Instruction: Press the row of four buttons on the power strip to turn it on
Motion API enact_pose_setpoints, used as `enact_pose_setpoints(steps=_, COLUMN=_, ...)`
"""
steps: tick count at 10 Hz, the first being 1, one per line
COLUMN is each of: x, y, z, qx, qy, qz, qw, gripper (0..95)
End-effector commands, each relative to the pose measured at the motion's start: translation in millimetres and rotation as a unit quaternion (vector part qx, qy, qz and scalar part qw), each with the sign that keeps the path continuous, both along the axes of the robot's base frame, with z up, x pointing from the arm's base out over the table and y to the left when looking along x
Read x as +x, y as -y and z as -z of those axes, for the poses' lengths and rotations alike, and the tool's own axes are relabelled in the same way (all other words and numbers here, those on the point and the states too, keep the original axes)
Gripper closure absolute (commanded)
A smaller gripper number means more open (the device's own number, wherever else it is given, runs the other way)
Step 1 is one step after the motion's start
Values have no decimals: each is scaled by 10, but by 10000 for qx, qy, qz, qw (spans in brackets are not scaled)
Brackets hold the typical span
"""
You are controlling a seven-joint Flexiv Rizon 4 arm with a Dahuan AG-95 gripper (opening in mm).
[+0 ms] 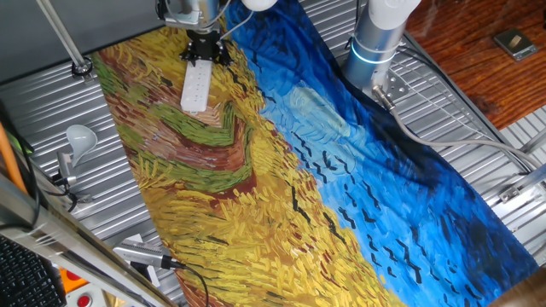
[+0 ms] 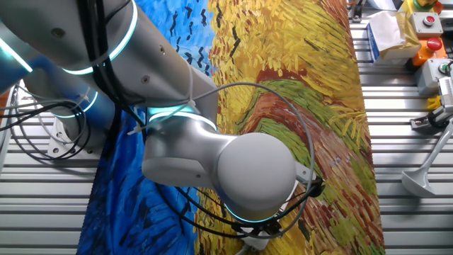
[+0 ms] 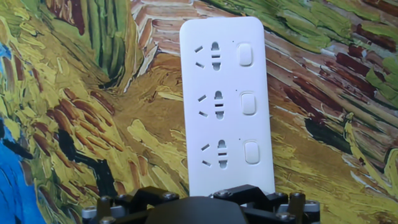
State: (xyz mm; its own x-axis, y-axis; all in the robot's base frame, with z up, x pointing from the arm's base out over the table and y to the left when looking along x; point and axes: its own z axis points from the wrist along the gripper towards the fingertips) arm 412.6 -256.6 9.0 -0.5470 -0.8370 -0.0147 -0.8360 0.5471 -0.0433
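Note:
The power strip [image 3: 225,99] is a white bar lying lengthwise on the painted cloth, running away from the hand in the hand view. Three pale buttons of the row show down its right side: the far one [image 3: 245,54], the middle one [image 3: 248,103] and the near one [image 3: 251,152]. Each sits beside a socket. The strip's near end, and any button there, is hidden under the black gripper [image 3: 202,200]. In one fixed view the gripper [image 1: 206,53] stands right over the near end of the strip [image 1: 195,89]. Whether it touches the strip is not visible.
A painted yellow and blue cloth [image 1: 341,170] covers the ribbed metal table. A white ladle lies at the left edge. The arm's base [image 1: 374,47] is at the back right. Boxes with red buttons [image 2: 428,21] sit at one table corner.

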Motion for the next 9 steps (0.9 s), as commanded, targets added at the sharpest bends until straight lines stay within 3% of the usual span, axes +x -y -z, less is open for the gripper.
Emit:
enact_pose_setpoints(steps=1, x=0, y=-2, z=95, qx=-3, qy=-17, qz=-17, qw=10000, gripper=0)
enact_pose_setpoints(steps=9, x=-2, y=-1, z=149, qx=86, qy=-13, qz=-63, qw=9999, gripper=0)
